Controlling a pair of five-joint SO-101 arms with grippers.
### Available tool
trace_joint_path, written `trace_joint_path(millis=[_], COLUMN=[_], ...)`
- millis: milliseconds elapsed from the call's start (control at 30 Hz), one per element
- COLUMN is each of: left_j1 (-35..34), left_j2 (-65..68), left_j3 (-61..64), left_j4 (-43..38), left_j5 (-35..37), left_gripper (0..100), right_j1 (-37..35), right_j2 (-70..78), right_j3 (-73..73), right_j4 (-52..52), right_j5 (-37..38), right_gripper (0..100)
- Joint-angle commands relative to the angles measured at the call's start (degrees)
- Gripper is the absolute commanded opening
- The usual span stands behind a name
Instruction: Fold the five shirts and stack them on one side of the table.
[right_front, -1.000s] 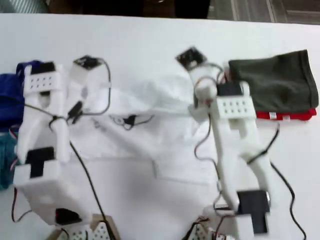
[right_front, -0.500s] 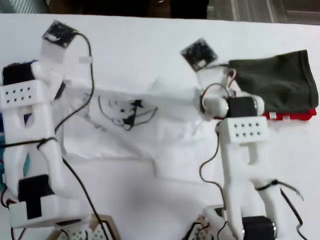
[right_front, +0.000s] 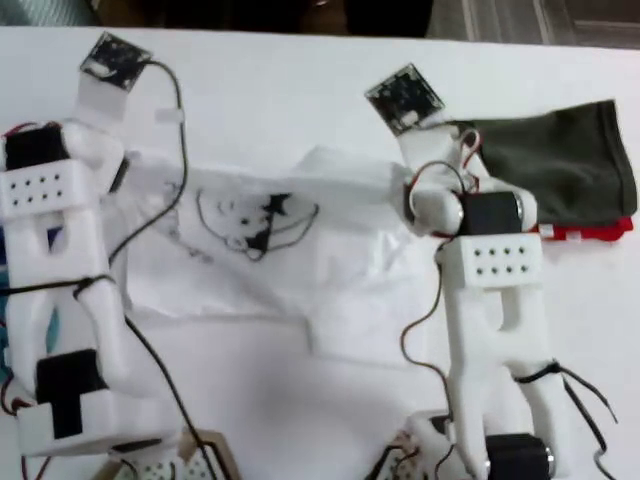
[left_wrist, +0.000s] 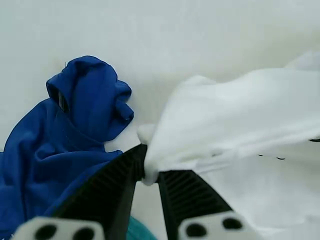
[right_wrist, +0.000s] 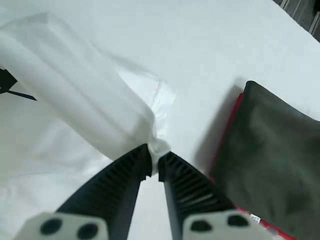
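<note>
1. Two pairs of jaws are closed, and both grip the white shirt (left_wrist: 215, 120). The left jaws pinch a bunched edge of the cloth between their ribbed black fingers (left_wrist: 107, 187).
2. The right jaws are closed on a thick fold at the other end of the same shirt. The cloth rises from them as a long roll.
3. Between the two grips the white shirt hangs stretched across the middle of the counter (right_front: 300, 90). Its far edge is held up, and its near part lies flat and wrinkled. A black drawing (right_front: 255, 222) shows on the raised part.
4. In the high view the left arm (right_front: 60, 200) stands at the shirt's left end and the right arm (right_front: 490, 270) at its right end.
5. Just beside the left jaws lies a crumpled blue shirt (left_wrist: 75, 130), close to the pinched edge but apart from it. A bit of teal cloth (left_wrist: 145, 232) shows under the jaws.
6. Near the right jaws lies a folded dark green shirt (right_wrist: 270, 165) on top of a red shirt (right_wrist: 229, 132). Only a thin red edge shows. A narrow strip of counter separates this stack from the white shirt.
7. The stack sits at the right edge of the counter.
8. A wide band of white counter runs from the shirt's raised edge to the far counter edge.
</note>
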Motion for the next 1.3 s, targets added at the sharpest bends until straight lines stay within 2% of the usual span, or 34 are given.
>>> trace_joint_path(millis=[0, 100, 200, 367, 533, 867, 1067, 1267], left_j1=[-1.1, -0.3, -0.6, -3.0, -2.6, -2.6, -2.7, -2.6], left_j2=[-3.4, -3.3, -3.5, -3.4, -3.6, -3.3, -3.2, -3.2], left_j3=[-0.6, 0.4, 4.3, 17.1, 27.5, 34.8, 39.9, 42.9], left_j4=[3.6, 10.0, 12.9, 8.8, 4.7, 4.0, -4.0, -7.2], left_j5=[-1.8, -8.3, -13.6, -19.2, -19.3, -19.9, -19.9, -19.9], left_gripper=[2, 2, 2, 2, 2, 2, 2, 2], right_j1=[0.7, 0.6, 0.6, 0.6, 1.0, 1.0, 1.0, 1.0], right_j2=[-2.2, -2.2, -2.2, -2.2, -2.2, -2.7, -8.7, -9.8], right_j3=[-2.4, 0.9, 5.5, 13.5, 17.4, 26.0, 31.3, 38.0], right_j4=[1.8, 2.9, 3.6, 3.3, 3.7, 3.5, 0.6, -3.6], right_j5=[-1.9, -3.2, -3.2, -3.1, -3.1, -1.5, -0.6, -0.6], right_gripper=[2.0, 2.0, 2.0, 2.0, 2.0, 2.0, 2.0, 2.0])
